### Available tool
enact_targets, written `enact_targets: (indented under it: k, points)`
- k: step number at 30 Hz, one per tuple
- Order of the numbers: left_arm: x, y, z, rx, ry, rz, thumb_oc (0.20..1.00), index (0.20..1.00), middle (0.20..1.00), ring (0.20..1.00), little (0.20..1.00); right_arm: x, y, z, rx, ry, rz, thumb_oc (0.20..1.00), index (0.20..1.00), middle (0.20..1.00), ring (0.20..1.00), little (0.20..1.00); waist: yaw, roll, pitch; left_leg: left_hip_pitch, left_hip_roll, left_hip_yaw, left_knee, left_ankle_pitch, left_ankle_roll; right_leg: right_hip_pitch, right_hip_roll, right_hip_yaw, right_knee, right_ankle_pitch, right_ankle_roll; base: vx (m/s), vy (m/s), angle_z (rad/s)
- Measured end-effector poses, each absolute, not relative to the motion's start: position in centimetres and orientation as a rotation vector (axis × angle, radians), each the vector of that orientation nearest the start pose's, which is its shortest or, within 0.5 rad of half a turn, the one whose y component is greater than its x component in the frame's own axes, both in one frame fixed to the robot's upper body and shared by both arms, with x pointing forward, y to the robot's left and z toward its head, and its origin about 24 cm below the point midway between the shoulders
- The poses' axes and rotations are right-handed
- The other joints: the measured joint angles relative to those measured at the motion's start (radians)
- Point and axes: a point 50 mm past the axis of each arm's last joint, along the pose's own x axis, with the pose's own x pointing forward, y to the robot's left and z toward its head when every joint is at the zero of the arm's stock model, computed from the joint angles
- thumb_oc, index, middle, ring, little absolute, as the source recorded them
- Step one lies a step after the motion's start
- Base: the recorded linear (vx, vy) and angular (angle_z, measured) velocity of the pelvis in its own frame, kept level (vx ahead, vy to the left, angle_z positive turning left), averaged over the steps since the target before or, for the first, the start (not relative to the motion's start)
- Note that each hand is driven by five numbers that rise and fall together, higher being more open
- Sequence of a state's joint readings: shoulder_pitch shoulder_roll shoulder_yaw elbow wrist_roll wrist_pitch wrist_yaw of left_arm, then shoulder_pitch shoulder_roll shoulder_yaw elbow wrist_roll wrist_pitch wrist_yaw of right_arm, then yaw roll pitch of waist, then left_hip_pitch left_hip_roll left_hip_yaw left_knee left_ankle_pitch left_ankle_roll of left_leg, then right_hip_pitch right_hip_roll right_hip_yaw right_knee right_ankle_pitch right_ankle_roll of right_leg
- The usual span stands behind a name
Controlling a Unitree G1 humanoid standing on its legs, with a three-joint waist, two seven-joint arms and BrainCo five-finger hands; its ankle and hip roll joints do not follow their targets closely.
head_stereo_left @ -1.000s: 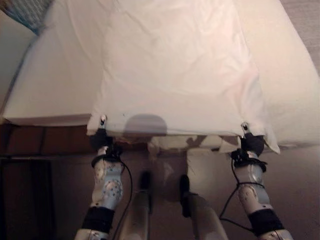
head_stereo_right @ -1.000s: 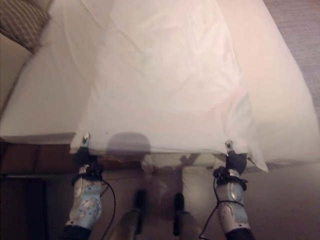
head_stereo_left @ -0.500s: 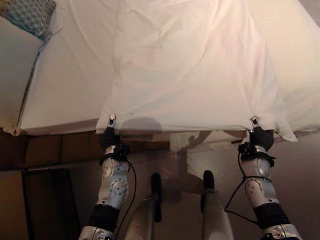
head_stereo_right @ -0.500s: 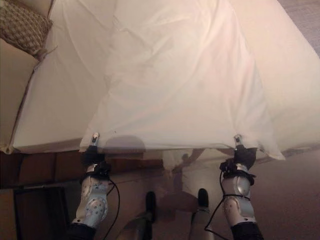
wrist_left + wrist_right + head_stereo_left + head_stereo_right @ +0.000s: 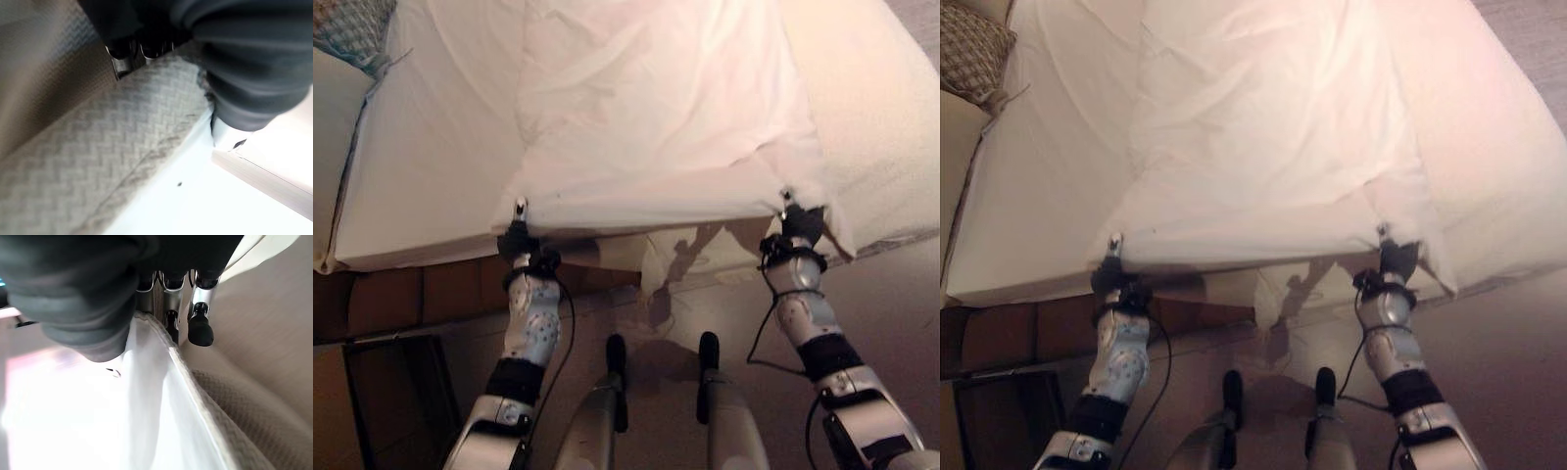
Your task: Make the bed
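White bed, sheet spread across, pillow at corner

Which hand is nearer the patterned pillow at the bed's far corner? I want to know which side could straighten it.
Left. The left hand grips the sheet edge on the pillow's side; the right hand grips the opposite corner, across the bed from it.

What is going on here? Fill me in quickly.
The robot is making a bed. Its left hand and right hand each pinch the near edge of a white sheet, holding it just off the foot of the mattress. The sheet lies wrinkled up the bed. A patterned pillow sits at the far left corner.
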State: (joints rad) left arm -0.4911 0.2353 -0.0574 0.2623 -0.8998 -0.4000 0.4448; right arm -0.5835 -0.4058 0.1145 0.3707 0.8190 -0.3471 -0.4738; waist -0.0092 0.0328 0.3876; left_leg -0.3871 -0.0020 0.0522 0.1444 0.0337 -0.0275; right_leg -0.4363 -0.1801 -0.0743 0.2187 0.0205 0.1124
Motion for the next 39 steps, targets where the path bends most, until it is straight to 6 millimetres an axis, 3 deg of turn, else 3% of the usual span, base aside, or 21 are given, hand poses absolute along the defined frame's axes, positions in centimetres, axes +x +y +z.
enact_targets:
  k: [3, 7, 12, 16, 17, 19, 24, 30, 37, 39]
  points:
    - [32.8, 20.0, 15.6, -0.774, -0.447, 0.342, 0.200, 0.200, 0.200, 0.200, 0.200, 33.7, -21.4, 18.7, 0.516, -0.503, -0.308, 0.200, 0.200, 0.200, 0.200, 0.200, -0.001, 0.003, 0.001, -0.005, 0.002, 0.000, 0.000, 0.000, 0.000, -0.006, 0.001, -0.002, 0.004, -0.005, -0.005, 0.01, 0.037, 0.02]
    - [31.6, 20.7, 15.8, -0.778, -0.490, 0.348, 0.200, 0.200, 0.200, 0.200, 0.200, 32.3, -21.2, 19.5, 0.530, -0.577, -0.244, 0.200, 0.200, 0.200, 0.200, 0.200, 0.001, 0.002, 0.002, -0.005, -0.001, 0.000, 0.000, 0.000, 0.000, -0.005, -0.002, -0.002, 0.004, -0.009, -0.004, 0.00, 0.022, 0.02]
    - [28.8, 21.5, 11.1, -0.713, -0.387, 0.408, 0.200, 0.200, 0.200, 0.200, 0.200, 29.5, -22.0, 12.8, 0.475, -0.409, -0.258, 0.200, 0.200, 0.200, 0.200, 0.200, 0.001, 0.000, 0.014, -0.002, 0.001, -0.001, -0.001, 0.000, 0.000, -0.005, 0.000, -0.002, 0.009, -0.012, -0.003, -0.01, -0.020, 0.00]
    - [27.7, 20.7, 8.4, -0.736, -0.313, 0.429, 0.200, 0.200, 0.200, 0.200, 0.200, 28.2, -22.7, 8.7, 0.478, -0.280, -0.307, 0.200, 0.200, 0.200, 0.200, 0.200, 0.000, 0.000, 0.049, 0.008, 0.002, -0.010, -0.005, 0.001, -0.003, -0.002, 0.001, -0.009, 0.027, -0.024, -0.004, -0.02, -0.073, 0.03]
    - [27.2, 20.5, 7.2, -0.738, -0.264, 0.443, 0.200, 0.200, 0.200, 0.200, 0.200, 27.6, -22.9, 6.9, 0.479, -0.220, -0.335, 0.200, 0.200, 0.200, 0.200, 0.200, -0.001, -0.001, 0.049, 0.008, 0.005, -0.017, -0.011, 0.003, -0.006, -0.002, 0.003, -0.017, 0.029, -0.028, -0.007, -0.01, -0.063, 0.11]
    - [26.8, 20.1, 5.8, -0.736, -0.214, 0.455, 0.200, 0.200, 0.200, 0.200, 0.200, 27.4, -23.3, 5.2, 0.463, -0.153, -0.353, 0.200, 0.200, 0.200, 0.200, 0.200, -0.001, -0.001, 0.049, 0.004, 0.008, -0.028, -0.019, 0.008, -0.013, -0.002, 0.004, -0.029, 0.029, -0.033, -0.010, -0.01, -0.110, 0.18]
    - [26.3, 19.4, 0.4, -0.656, 0.008, 0.476, 0.200, 0.200, 0.200, 0.200, 0.200, 26.0, -24.3, -1.4, 0.418, 0.106, -0.433, 0.200, 0.200, 0.200, 0.200, 0.200, 0.004, -0.010, 0.051, -0.007, 0.017, -0.056, -0.023, 0.010, -0.017, 0.013, 0.006, -0.077, 0.044, -0.073, -0.019, 0.00, -0.060, 0.32]
    - [26.6, 19.2, -4.3, -0.590, 0.229, 0.528, 0.200, 0.200, 0.200, 0.200, 0.200, 26.1, -24.8, -4.8, 0.307, 0.304, -0.460, 0.200, 0.200, 0.200, 0.200, 0.200, 0.005, -0.017, 0.048, 0.029, 0.018, -0.059, -0.031, 0.010, -0.017, 0.075, 0.004, -0.080, 0.016, -0.091, -0.013, 0.03, -0.010, 0.15]
    - [27.0, 19.3, -5.8, -0.606, 0.318, 0.576, 0.200, 0.200, 0.200, 0.200, 0.200, 26.2, -24.6, -6.0, 0.281, 0.388, -0.467, 0.200, 0.200, 0.200, 0.200, 0.200, 0.003, -0.027, 0.014, 0.024, 0.022, -0.068, -0.040, 0.010, -0.017, 0.083, 0.010, -0.098, -0.001, -0.090, -0.013, 0.02, 0.002, 0.05]
    - [26.8, 19.5, -6.2, -0.597, 0.337, 0.586, 0.200, 0.200, 0.200, 0.200, 0.200, 25.9, -24.6, -6.3, 0.266, 0.405, -0.463, 0.445, 0.445, 0.445, 0.445, 0.445, 0.002, -0.032, 0.000, 0.025, 0.022, -0.068, -0.045, 0.010, -0.017, 0.083, 0.011, -0.098, -0.005, -0.090, -0.013, 0.00, 0.000, 0.00]
